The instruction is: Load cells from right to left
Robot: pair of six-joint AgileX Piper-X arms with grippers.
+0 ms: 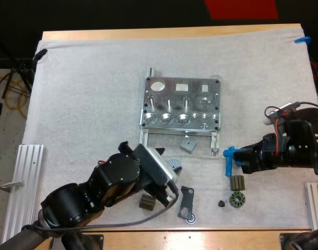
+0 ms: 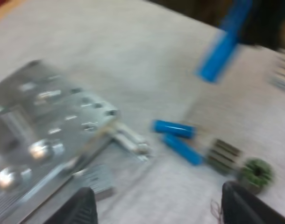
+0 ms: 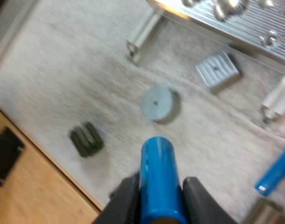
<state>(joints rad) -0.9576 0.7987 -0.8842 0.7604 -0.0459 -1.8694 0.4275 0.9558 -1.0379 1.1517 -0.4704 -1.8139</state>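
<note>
The metal fixture point(image 1: 181, 103) lies ahead of both grippers. The left gripper point(image 2: 156, 211) stands released, nothing between its fingers. The right gripper point(image 3: 160, 198) is clamped on a blue cell point(image 3: 156, 158), which projects beyond its fingertips. Risk: held by one end, the cell could tilt and jam on entering the fixture.

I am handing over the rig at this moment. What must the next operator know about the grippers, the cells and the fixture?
Left gripper: open, empty, over the mat by the fixture's near side.
Right gripper: shut on a blue cell, held above the mat.
Two spare cells lie on the mat beside the dark parts.
Done: no cell seen in the fixture.
Left: load all cells, rightmost hole first.
</note>
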